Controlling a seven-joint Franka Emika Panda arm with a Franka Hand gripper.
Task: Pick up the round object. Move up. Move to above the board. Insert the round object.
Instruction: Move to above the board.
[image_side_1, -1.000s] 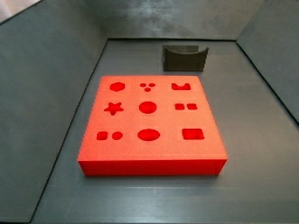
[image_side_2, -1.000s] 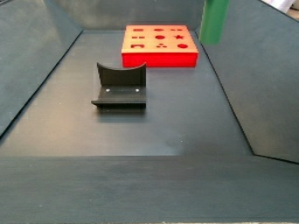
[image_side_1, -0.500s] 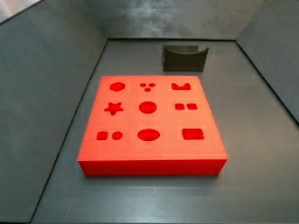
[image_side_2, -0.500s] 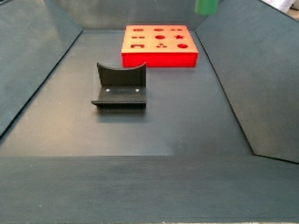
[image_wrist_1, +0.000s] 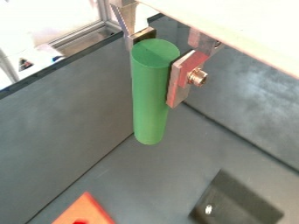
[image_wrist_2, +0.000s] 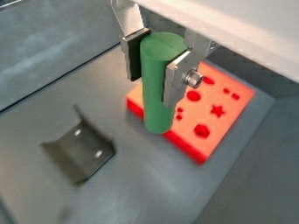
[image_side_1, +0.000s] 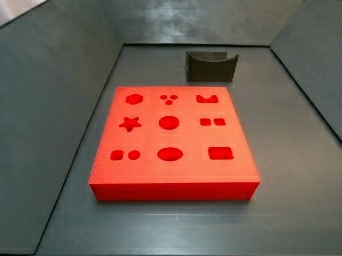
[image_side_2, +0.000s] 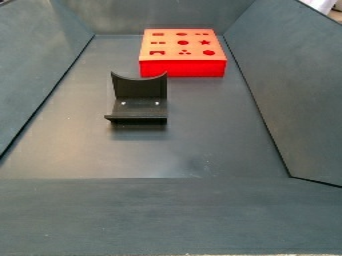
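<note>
My gripper (image_wrist_1: 156, 59) is shut on the round object, a smooth green cylinder peg (image_wrist_1: 151, 92), and holds it upright high above the floor; it shows the same way in both wrist views, gripper (image_wrist_2: 159, 59) and peg (image_wrist_2: 160, 83). The silver fingers (image_wrist_2: 177, 77) clamp its upper part. The red board (image_side_1: 171, 140) with shaped cut-out holes lies flat on the floor, seen in both side views (image_side_2: 183, 51) and below the peg in a wrist view (image_wrist_2: 201, 112). Neither gripper nor peg shows in the side views.
The dark olive U-shaped block (image_side_2: 136, 100) stands on the grey floor apart from the board; it also shows in a side view (image_side_1: 211, 66) and in both wrist views (image_wrist_2: 79, 152) (image_wrist_1: 239, 203). Sloping grey walls (image_side_2: 287, 90) enclose the floor.
The green peg showed at the upper edge of a side view a second ago, was nearly gone half a second ago, and is out of that view now: it has risen.
</note>
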